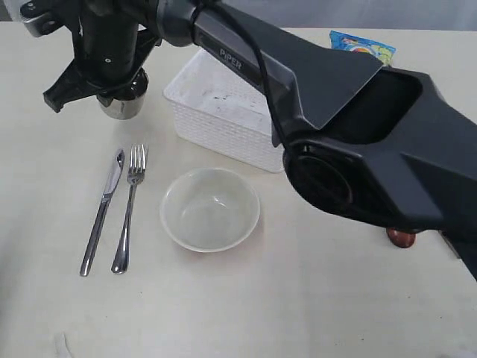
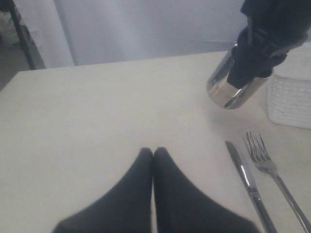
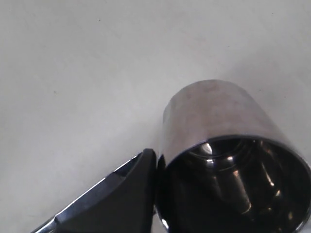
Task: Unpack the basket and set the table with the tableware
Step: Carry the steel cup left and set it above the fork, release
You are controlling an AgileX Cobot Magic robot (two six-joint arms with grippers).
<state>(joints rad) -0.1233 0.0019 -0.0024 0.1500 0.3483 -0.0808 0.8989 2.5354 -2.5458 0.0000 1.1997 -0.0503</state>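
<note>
My right arm reaches across to the far left, where its gripper [image 1: 112, 83] is shut on the steel cup [image 1: 123, 104]. One finger [image 3: 138, 187] presses the outside of the cup's [image 3: 218, 121] rim. The cup [image 2: 233, 87] hangs tilted just over the table [image 1: 313, 306]. A knife [image 1: 103, 212] and fork [image 1: 130, 205] lie side by side left of the off-white bowl [image 1: 210, 209]. Behind the bowl stands the white basket [image 1: 216, 119], with nothing showing inside. My left gripper [image 2: 153, 153] is shut and empty, well above bare tabletop. The dark plate is out of view.
A blue chip bag [image 1: 361, 46] lies at the far edge behind the right arm. A reddish-brown rounded piece [image 1: 401, 238] peeks out under that arm; the rest is hidden. The big black arm covers much of the right half.
</note>
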